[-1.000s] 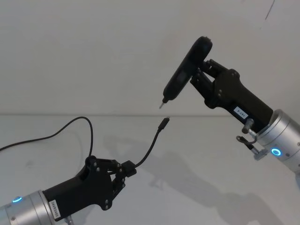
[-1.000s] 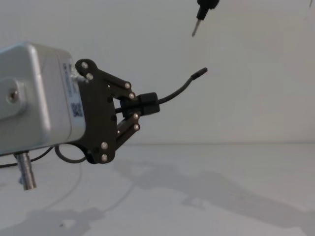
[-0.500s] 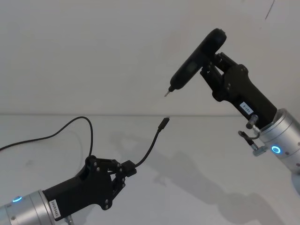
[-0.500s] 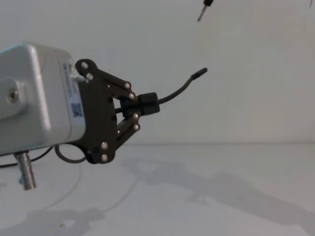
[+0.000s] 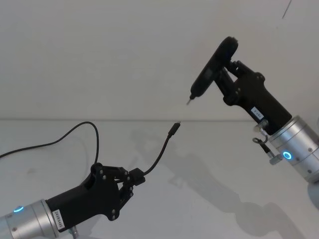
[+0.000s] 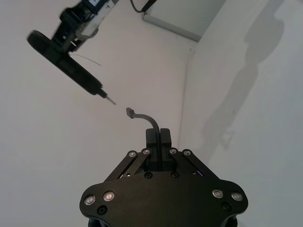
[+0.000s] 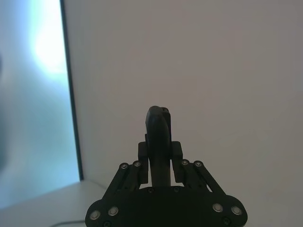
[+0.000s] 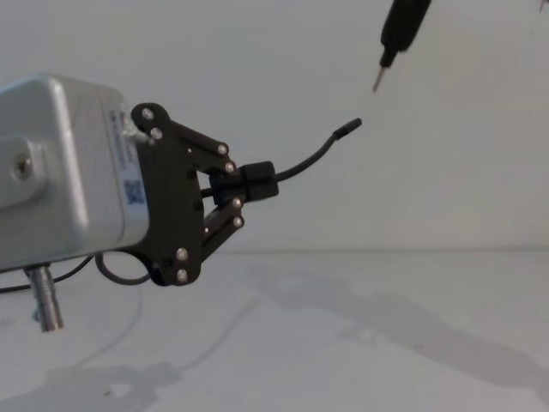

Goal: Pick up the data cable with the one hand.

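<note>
The cable [image 5: 163, 148], a thin matt black cord, is pinched near its free end between the fingertips of the left gripper [image 5: 135, 178], which is seen low at 7 o'clock in the head view. From the pinch the cord is bent in a smooth curve toward 1 o'clock and is ended by a small stubby plug [image 5: 174, 128], held in the air above the pale, smooth table [image 5: 209, 199]. Behind the fingers the cord is arched upward and then trailed off to the edge at 9 o'clock.

The left gripper is built of flat black linkage bars pinned with silver rivets and is mounted on a silver-grey metal body; the arm is laid nearly level and aimed toward 2 o'clock.

The right gripper [image 5: 225, 79], of the same build, is raised at 2 o'clock and is clenched on a slim black pen-shaped tool [image 5: 212, 67]. The tool is tilted, with its metal tip [image 5: 188, 102] pointed toward 7 o'clock, near the plug at the plug's 1 o'clock but apart from it.
</note>
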